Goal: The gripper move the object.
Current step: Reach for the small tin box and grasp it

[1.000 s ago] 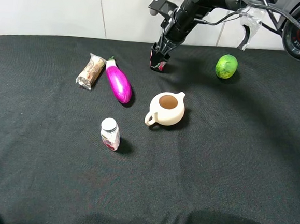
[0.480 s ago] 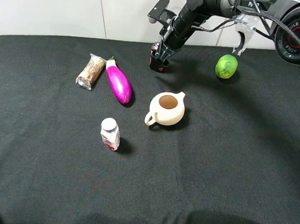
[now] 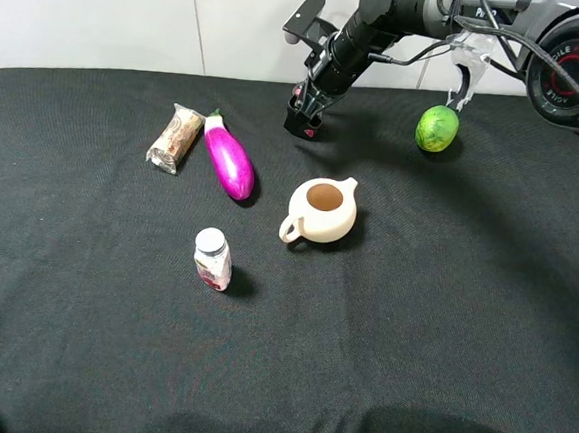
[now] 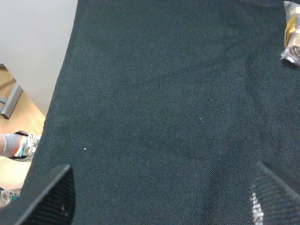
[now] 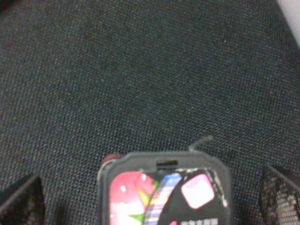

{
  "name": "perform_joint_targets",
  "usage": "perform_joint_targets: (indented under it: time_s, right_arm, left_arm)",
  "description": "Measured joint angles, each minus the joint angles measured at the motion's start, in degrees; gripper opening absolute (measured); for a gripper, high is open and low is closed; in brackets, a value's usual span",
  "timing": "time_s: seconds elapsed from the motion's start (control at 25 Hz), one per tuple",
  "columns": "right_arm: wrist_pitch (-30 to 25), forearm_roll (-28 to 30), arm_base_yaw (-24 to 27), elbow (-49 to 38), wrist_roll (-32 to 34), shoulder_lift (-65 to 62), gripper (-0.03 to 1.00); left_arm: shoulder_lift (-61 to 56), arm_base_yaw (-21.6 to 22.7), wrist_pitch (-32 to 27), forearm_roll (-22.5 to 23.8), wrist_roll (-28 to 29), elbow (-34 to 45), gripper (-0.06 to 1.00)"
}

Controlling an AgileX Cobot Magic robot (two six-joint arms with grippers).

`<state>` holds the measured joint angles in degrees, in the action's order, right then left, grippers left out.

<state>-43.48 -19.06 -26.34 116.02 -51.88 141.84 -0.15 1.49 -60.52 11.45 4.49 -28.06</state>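
**Right hand [image 3: 310, 102] spread wide about the black carton [image 3: 302, 125], upper middle of the high frame.**

We find the right hand's fingers [image 5: 18, 201] standing either side of the black carton with a gap on each side, so nothing is gripped. The carton rests on the table [image 3: 460, 340], above the teapot [image 3: 322, 210] and between the eggplant [image 3: 229, 159] and the lime [image 3: 437, 128]. The left hand [image 4: 161, 197] is likewise spread wide, over the table near its edge, holding nothing.

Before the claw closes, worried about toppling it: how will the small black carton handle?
Likely stiff: the carton has straight edges. Flat-sided, so it should not roll, though it might tip. Its glossy print may slip when gripped.
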Motion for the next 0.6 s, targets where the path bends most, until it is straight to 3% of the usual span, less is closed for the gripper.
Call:
perform_joint_targets:
  time_s: [0.6]
  right_arm:
    - [1.8,-0.5,0.0,0.0,-0.8,1.6,0.69]
  left_arm:
    - [0.0,0.0,0.0,0.0,0.0,0.0,0.79]
